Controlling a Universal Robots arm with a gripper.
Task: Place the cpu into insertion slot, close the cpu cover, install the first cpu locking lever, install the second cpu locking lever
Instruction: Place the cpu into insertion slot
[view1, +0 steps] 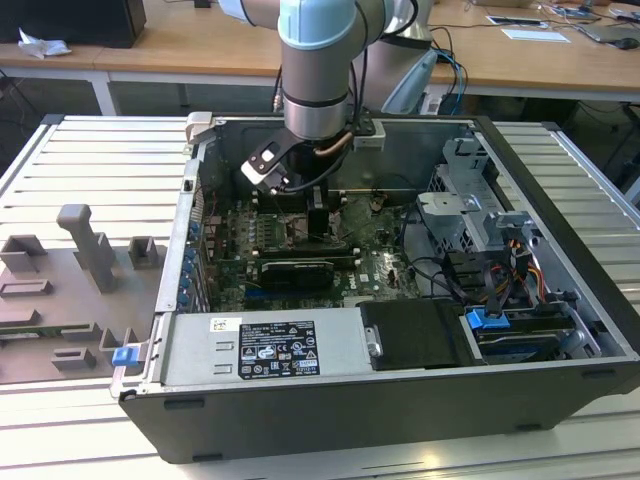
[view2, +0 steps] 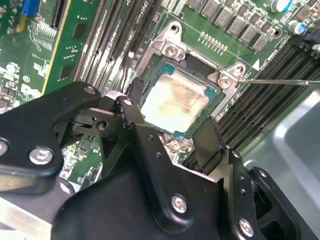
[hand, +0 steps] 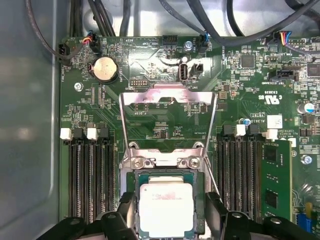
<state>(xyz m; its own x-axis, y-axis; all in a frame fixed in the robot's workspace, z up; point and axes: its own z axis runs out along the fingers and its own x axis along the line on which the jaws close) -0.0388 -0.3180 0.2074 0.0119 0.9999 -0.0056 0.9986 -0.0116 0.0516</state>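
Fingers (hand: 127, 214) (view2: 131, 114), black metal, set wide: they stand farther apart than the chip and straddle it, one on each side in both wrist views.

Pale silver-beige square cpu (hand: 166, 210) (view2: 175, 102) lies flat between the fingers, sitting in the square insertion slot with the silver metal rim (hand: 165, 161) (view2: 172, 50). In the first wrist view a thin gap shows between the chip's green edge and one finger. On the other side I cannot tell whether finger and chip touch.

Thin silver cpu cover frame with a square window (hand: 170, 96) stands raised open just beyond the fingertips, hinged at the slot's far edge, well clear of the chip.

Thin silver wire lever (view2: 280, 81) runs outward from a corner of the slot, outside one finger, passing over long black memory slots (hand: 87, 180). More of these slots lie outside the other finger.

Green circuit board (hand: 240, 90) carries the slot. A round silver coin cell (hand: 105, 68) sits past the raised cover, far from the fingers.

In the exterior view the grey-and-blue arm (view1: 318, 70) reaches down into an open black computer case (view1: 400, 420) on a slatted metal desk (view1: 90, 160), with the fingers (view1: 318, 215) low over the board.
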